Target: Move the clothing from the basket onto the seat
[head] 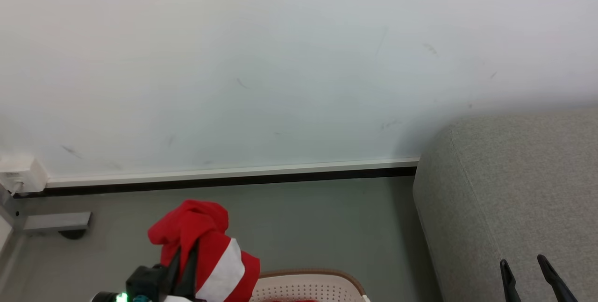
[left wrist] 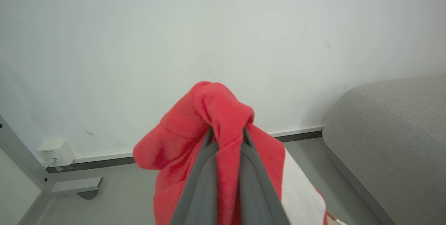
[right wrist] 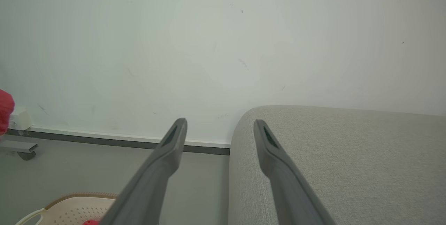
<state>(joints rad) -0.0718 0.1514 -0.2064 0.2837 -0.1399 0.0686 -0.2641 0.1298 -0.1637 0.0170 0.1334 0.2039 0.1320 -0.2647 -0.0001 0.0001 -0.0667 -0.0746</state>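
Note:
My left gripper (head: 184, 250) is shut on a red garment with a white panel (head: 205, 241), held up in the air left of and above the basket (head: 308, 285); the cloth drapes over the fingers (left wrist: 226, 131). The cream basket with its brown rim pokes in at the bottom edge, a bit of red clothing (right wrist: 91, 222) showing inside it. The light grey seat (head: 514, 190) stands to the right. My right gripper (head: 523, 264) is open in front of the seat's end, with nothing between its fingers (right wrist: 219, 124).
A white wall (head: 280, 59) with a pale skirting board runs behind. A white socket box (head: 18, 173) and a grey metal frame foot on a caster (head: 56, 222) sit at the left. Grey floor (head: 327, 222) lies between basket and wall.

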